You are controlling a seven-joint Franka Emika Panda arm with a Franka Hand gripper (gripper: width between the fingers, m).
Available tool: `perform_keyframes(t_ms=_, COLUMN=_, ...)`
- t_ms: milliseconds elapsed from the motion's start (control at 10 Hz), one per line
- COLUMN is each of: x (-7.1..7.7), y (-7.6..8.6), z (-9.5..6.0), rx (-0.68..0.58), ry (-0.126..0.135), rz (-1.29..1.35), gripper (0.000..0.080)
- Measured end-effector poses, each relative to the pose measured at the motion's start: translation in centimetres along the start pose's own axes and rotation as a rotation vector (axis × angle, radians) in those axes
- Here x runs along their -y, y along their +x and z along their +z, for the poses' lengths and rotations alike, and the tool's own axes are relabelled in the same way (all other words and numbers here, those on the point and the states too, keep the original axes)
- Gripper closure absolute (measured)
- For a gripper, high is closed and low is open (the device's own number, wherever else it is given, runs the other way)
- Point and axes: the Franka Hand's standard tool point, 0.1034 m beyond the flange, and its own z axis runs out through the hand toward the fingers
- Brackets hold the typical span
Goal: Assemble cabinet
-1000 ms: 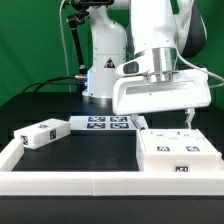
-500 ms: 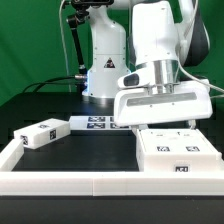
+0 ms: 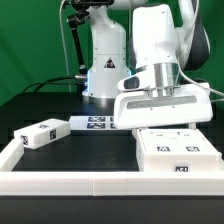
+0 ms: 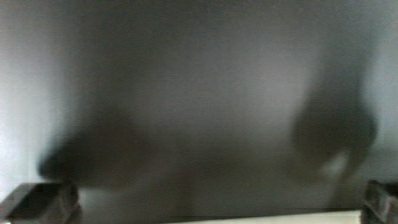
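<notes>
Item 1, cabinet body (image 3: 176, 152): white tagged box, resting on the dark desk (image 3: 90, 155) at the exterior view's right, inside the white border rail (image 3: 100, 181).

Item 2, small tagged block (image 3: 42, 134): lies on the desk at the exterior view's left, well apart from the body.

Item 3, marker board (image 3: 105, 123): flat, between the two.

Item 4, arm (image 3: 150, 45): jaws sit low behind the body's far side; contact cannot be told.

Jaws released: dark fingertips (image 4: 39, 200) stand well apart in the blurred wrist view, grasping nothing.
</notes>
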Motion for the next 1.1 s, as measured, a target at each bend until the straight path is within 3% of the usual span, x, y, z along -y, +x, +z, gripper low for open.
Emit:
perform_keyframes(t_ms=100, x=0.1, y=0.3, z=0.1, rx=-0.005, ry=0.002, rz=0.001, gripper=0.0027)
perform_keyframes(t_ms=200, x=0.3, y=0.5, z=0.2, rx=-0.01, ry=0.003, rz=-0.003, gripper=0.0163)
perform_keyframes(t_ms=300, x=0.1, y=0.6, z=0.2, rx=-0.016, ry=0.001, rz=-0.005, gripper=0.0163)
perform_keyframes(t_ms=400, x=-0.1, y=0.6, z=0.2, rx=-0.016, ry=-0.001, rz=-0.007, gripper=0.0329)
perform_keyframes(t_ms=500, x=-0.3, y=0.6, z=0.2, rx=-0.016, ry=-0.002, rz=-0.007, gripper=0.0329)
perform_keyframes(t_ms=600, x=-0.5, y=0.6, z=0.2, rx=-0.016, ry=-0.003, rz=-0.01, gripper=0.0525)
perform_keyframes(t_ms=700, x=-0.8, y=0.6, z=0.2, rx=-0.015, ry=-0.005, rz=-0.021, gripper=0.0525)
perform_keyframes(t_ms=800, x=-1.3, y=0.6, z=0.2, rx=-0.014, ry=-0.009, rz=-0.035, gripper=0.0718)
perform_keyframes(t_ms=900, x=-1.5, y=0.5, z=0.2, rx=-0.012, ry=-0.011, rz=-0.043, gripper=0.0773)
perform_keyframes(t_ms=1100, x=-1.4, y=0.5, z=0.3, rx=-0.011, ry=-0.009, rz=-0.045, gripper=0.0793)
